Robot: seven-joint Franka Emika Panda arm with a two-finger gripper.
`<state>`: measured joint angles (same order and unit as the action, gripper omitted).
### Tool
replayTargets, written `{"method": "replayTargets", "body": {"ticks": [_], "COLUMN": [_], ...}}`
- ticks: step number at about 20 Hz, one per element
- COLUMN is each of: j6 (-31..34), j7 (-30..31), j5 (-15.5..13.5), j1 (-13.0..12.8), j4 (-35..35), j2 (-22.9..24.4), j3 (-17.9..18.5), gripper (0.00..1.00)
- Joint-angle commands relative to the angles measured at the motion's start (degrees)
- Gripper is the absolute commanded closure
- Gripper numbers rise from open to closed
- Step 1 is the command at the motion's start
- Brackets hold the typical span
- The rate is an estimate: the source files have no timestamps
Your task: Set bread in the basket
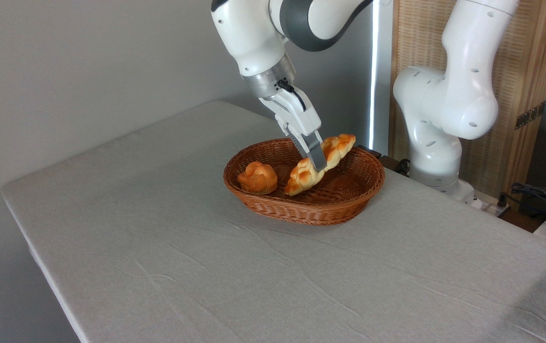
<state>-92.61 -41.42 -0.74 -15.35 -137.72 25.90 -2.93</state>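
The woven reddish-brown basket point(311, 212) stands at the middle of the table. Over its inside the long braided bread point(304, 176) slants from lower left to upper right. Its lower tip is down by the basket floor and its upper end rises past the far rim. My gripper point(319, 164) comes down from above and is shut on the bread at its middle, with one grey finger point(315, 153) showing in front of the loaf.
A small round orange bun point(257, 177) lies in the basket's left end, close to the bread's lower tip. The table point(158, 247) has a pale grey cloth. My arm's white base point(437, 157) stands at the back right, with cables point(540, 195) beyond it.
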Motion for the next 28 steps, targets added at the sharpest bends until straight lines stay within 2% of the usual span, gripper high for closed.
{"method": "replayTargets", "body": {"ticks": [1, 6, 11, 14, 16, 18, 23, 25, 28], "j6": [-3.53, -7.05, -7.41, -7.32, -6.88, -6.45, 1.63, 1.56, 1.73], "j7": [-0.51, -0.77, -0.68, -0.33, -0.41, -0.24, 0.29, 0.90, 0.90], "j5": [0.92, 0.48, 0.13, 0.13, 0.13, 0.04, -1.01, -2.77, -3.03], "j1": [-0.82, -1.96, -2.14, -2.14, -1.96, -1.96, -1.52, -1.52, -1.52], "j4": [-0.98, -0.98, -0.36, 2.26, 7.52, 14.45, 41.78, 46.38, 48.68], "j2": [0.99, -0.06, -0.41, -0.41, -1.37, -4.61, -22.01, -24.66, -25.55], "j3": [1.69, 1.87, 1.96, 1.96, 2.83, 4.59, 7.14, 8.98, 11.71], "gripper": [0.00, 0.00, 0.00, 0.00, 0.00, 0.00, 0.00, 0.00, 0.00]}}
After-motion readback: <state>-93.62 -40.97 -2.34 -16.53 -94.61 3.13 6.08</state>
